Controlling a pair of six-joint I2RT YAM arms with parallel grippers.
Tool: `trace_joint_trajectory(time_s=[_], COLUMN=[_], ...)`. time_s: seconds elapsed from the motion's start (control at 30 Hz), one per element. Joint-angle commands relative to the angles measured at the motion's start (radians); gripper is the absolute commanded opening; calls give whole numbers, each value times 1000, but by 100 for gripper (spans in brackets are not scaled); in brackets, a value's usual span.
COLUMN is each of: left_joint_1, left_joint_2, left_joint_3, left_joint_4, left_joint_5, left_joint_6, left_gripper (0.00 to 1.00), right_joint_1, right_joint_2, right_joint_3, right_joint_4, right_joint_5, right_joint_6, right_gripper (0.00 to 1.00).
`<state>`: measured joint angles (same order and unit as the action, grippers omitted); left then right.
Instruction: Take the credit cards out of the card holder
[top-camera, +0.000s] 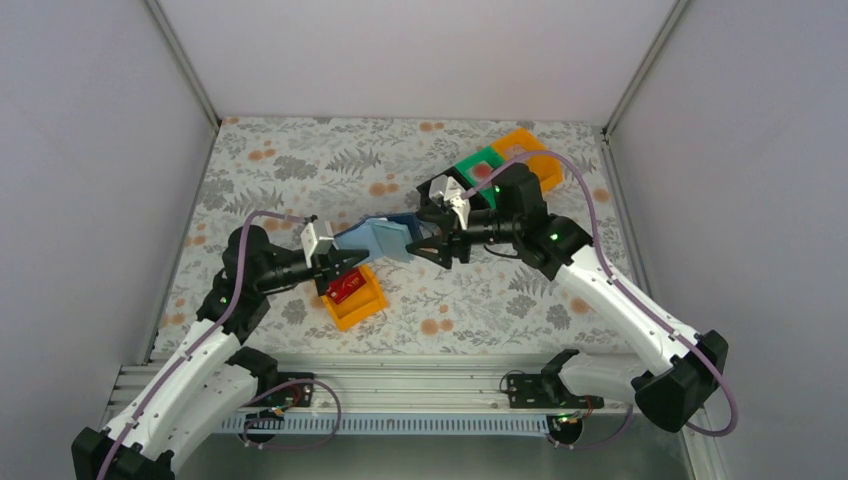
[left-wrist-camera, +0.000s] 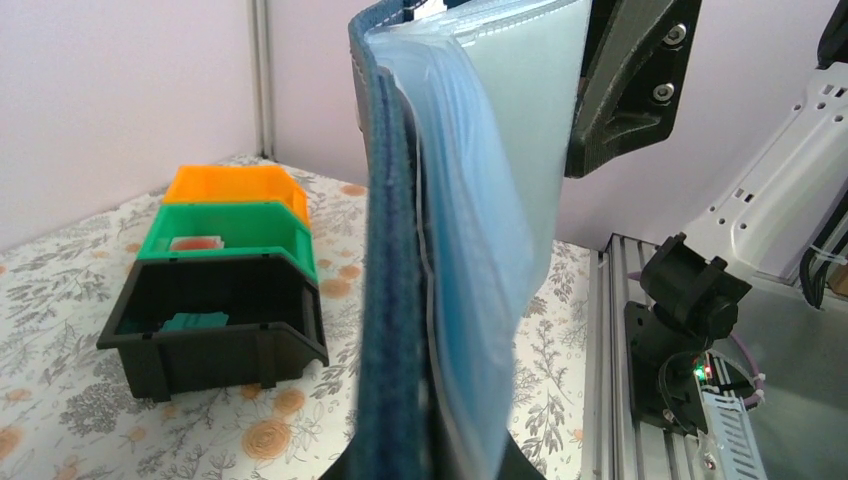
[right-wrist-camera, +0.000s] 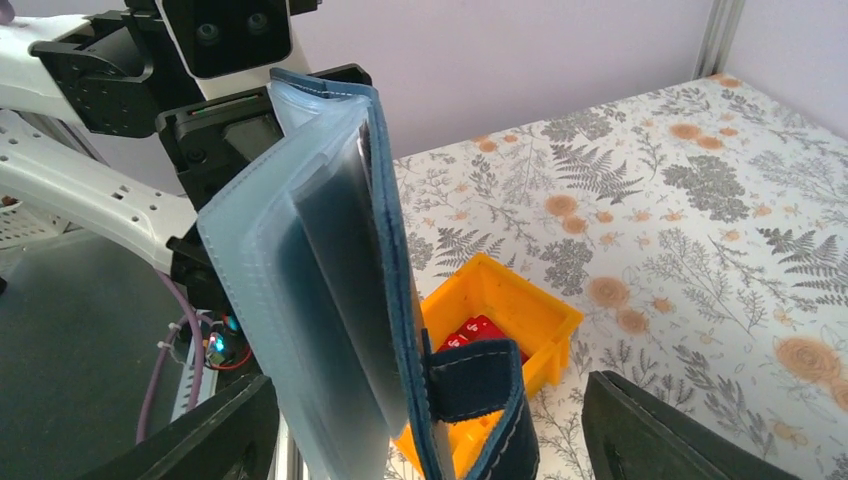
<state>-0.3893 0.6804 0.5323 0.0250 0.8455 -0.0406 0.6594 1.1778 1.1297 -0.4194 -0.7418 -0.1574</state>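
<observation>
Card holder (top-camera: 388, 238) is clamped upright by L gripper (top-camera: 345, 265). Its open sleeve side is faced by R gripper (top-camera: 437, 247), which is spread wide, empty and just beside it.

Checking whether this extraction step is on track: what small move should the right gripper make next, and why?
Probably ease the right gripper forward and close on a sleeve edge of the card holder. Its jaws stand open, facing the fanned sleeves, while the left gripper clamps the holder upright. Whether a card is inside is unclear.
</observation>
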Motion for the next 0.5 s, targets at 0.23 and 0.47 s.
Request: trace_joint_trajectory(time_s=[0.23, 0.47], left_joint_1=[-3, -4], left_joint_2=[-12, -18], left_joint_3=[-5, -9], left_joint_4=[47, 64], left_joint_5=[20, 36], left_joint_6=[-1, -8], left_gripper=[3, 2], right_joint_1=[14, 26], right_joint_2=[-14, 41], right_joint_3=[1, 21], right_joint_4=[58, 94], right_joint_5=[44, 31], right_joint_6=[27, 36], right_gripper=[63, 63])
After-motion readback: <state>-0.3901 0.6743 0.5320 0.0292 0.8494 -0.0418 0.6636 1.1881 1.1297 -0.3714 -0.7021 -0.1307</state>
